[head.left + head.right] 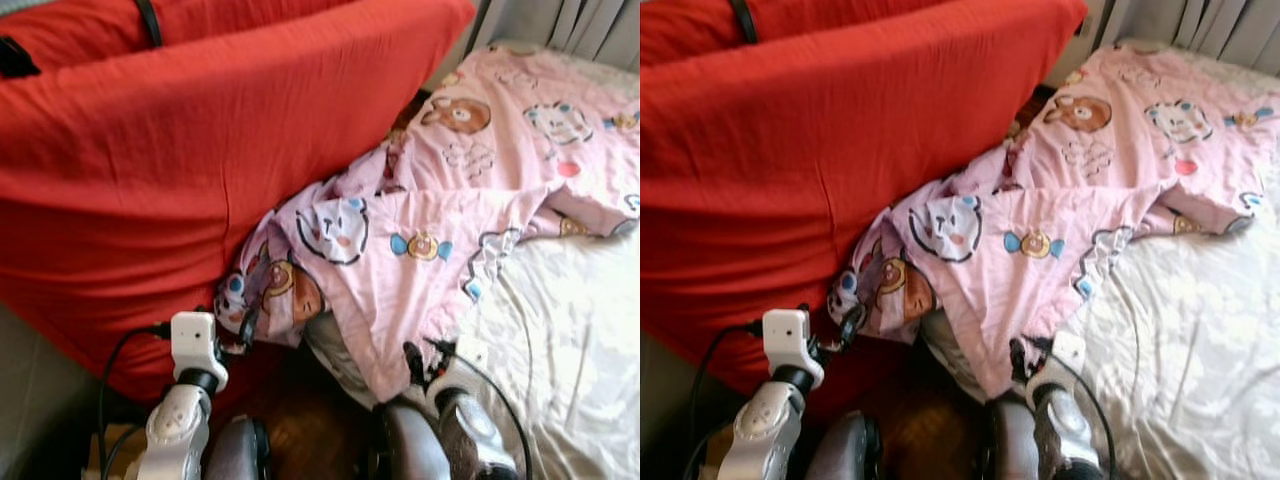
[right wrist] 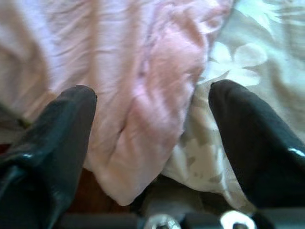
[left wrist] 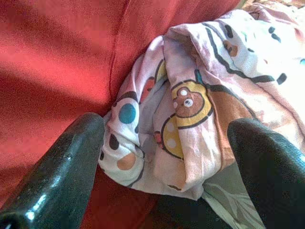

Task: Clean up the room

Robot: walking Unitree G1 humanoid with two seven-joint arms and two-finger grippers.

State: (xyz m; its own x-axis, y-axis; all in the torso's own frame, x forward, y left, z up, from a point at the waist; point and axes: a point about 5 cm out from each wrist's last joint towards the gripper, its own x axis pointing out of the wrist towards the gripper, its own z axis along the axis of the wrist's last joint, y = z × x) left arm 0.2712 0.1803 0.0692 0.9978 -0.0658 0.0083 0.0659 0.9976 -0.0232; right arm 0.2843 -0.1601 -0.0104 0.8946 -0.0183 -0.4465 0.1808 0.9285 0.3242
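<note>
Pink cartoon-print duvet (image 1: 440, 215) lies rumpled across the bed's near left corner, its bunched end hanging off the edge against a red-covered mattress (image 1: 200, 150). Left gripper (image 3: 159, 157), jaws spread, straddles that bunch; right gripper (image 2: 150, 143), jaws spread, straddles the hem over the floral bedsheet (image 2: 248, 71). Step judged: grasping the duvet. Next: close both, lift.

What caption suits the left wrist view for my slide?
Open left gripper frames the bunched corner of a pink cartoon-print blanket against a red cover.
</note>
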